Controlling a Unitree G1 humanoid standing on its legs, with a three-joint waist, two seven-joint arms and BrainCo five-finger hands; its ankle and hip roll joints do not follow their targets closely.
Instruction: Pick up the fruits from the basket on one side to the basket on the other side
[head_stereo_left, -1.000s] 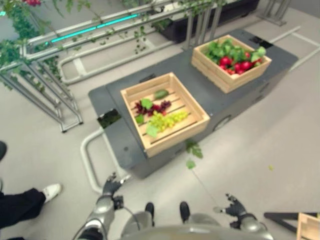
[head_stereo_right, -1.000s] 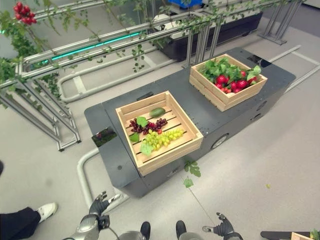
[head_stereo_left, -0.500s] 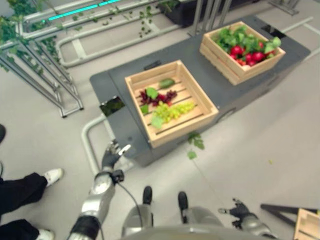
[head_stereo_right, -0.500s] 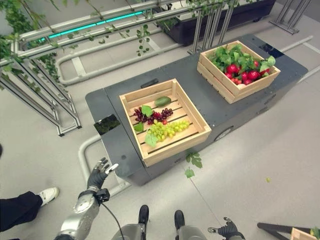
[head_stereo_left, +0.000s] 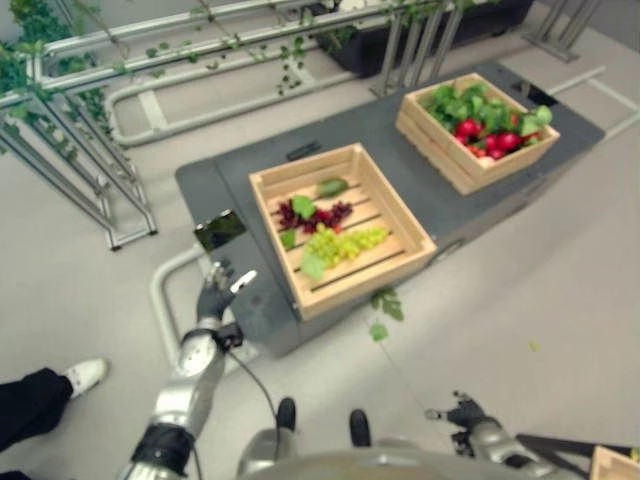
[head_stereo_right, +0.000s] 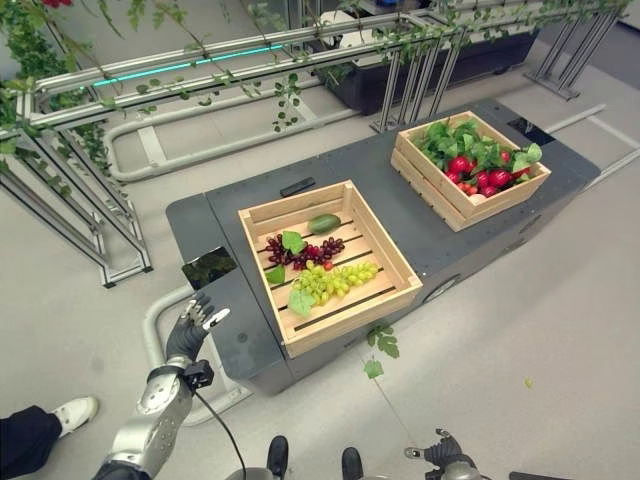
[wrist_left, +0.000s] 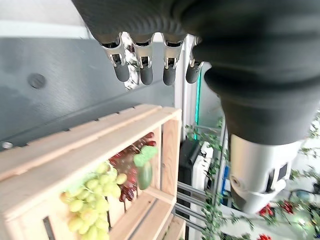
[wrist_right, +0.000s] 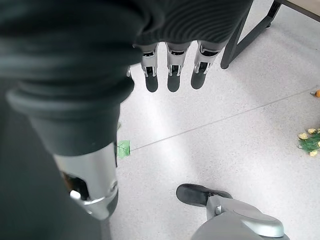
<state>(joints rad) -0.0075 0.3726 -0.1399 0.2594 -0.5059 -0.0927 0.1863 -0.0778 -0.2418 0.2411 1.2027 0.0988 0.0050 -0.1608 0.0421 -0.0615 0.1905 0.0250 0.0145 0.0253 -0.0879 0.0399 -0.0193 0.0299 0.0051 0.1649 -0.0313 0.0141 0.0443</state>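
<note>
Slatted wooden basket (head_stereo_right: 330, 262) holds grapes (head_stereo_right: 335, 280).

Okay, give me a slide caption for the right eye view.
Left hand open beside the platform; grapes in the near crate, red fruit in the far crate.

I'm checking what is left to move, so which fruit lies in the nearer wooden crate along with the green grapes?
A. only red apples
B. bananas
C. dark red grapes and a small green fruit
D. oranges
C: the nearer crate holds green grapes, a bunch of dark red grapes and one small green fruit near its far side.
</note>
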